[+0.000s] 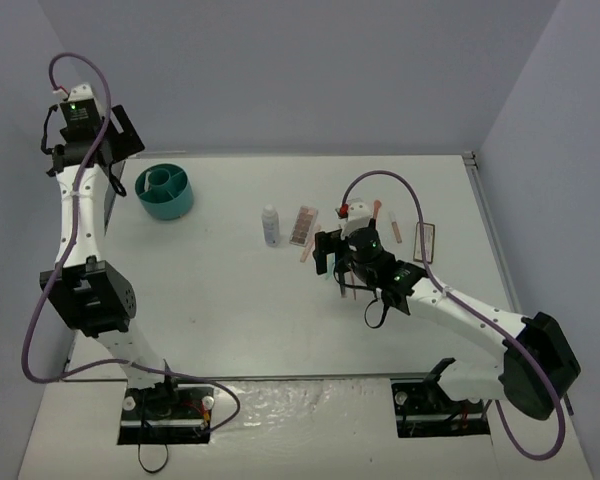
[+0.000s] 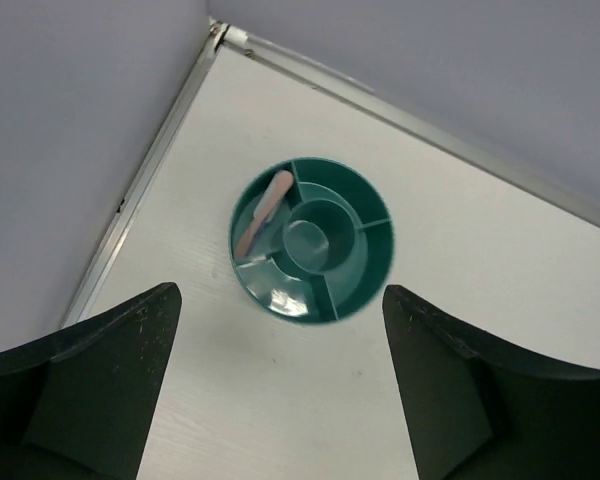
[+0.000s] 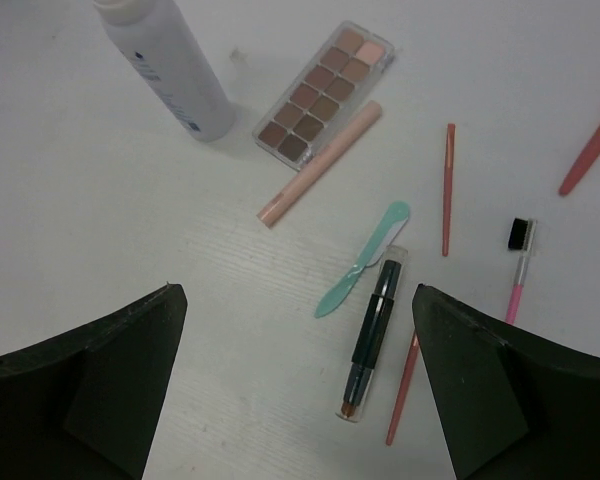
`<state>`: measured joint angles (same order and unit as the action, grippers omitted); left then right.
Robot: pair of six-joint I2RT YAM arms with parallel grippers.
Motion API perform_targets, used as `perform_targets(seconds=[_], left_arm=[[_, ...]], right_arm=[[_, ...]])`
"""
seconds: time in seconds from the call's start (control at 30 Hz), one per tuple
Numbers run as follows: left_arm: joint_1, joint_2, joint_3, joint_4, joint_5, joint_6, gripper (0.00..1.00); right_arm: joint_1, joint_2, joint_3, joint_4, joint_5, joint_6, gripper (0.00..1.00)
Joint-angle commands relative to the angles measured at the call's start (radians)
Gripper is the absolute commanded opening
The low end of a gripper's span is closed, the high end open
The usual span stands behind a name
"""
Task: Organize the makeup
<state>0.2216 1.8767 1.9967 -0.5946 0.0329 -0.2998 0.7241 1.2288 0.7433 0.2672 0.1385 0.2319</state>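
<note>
One pink stick (image 2: 264, 212) in tub (image 2: 378, 283), long axis diagonal

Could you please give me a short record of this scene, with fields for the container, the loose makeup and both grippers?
Container: round teal divided tub, far left of the table, one pink stick lying in an outer compartment
Loose makeup: white bottle, brown eyeshadow palette, peach stick beside it, teal spatula, dark stick, pink-handled brush
Left gripper: open, above the tub, empty
Right gripper: open, above the loose makeup, empty
</note>
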Motion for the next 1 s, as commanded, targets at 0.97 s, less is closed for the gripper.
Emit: perform_targets(seconds=[0.97], left_arm=[[-0.160, -0.866, -0.917, 0.116, 0.275, -0.092, 0.88]], right_arm=[[-0.015, 0.559, 0.150, -0.018, 0.255, 0.416, 0.61]])
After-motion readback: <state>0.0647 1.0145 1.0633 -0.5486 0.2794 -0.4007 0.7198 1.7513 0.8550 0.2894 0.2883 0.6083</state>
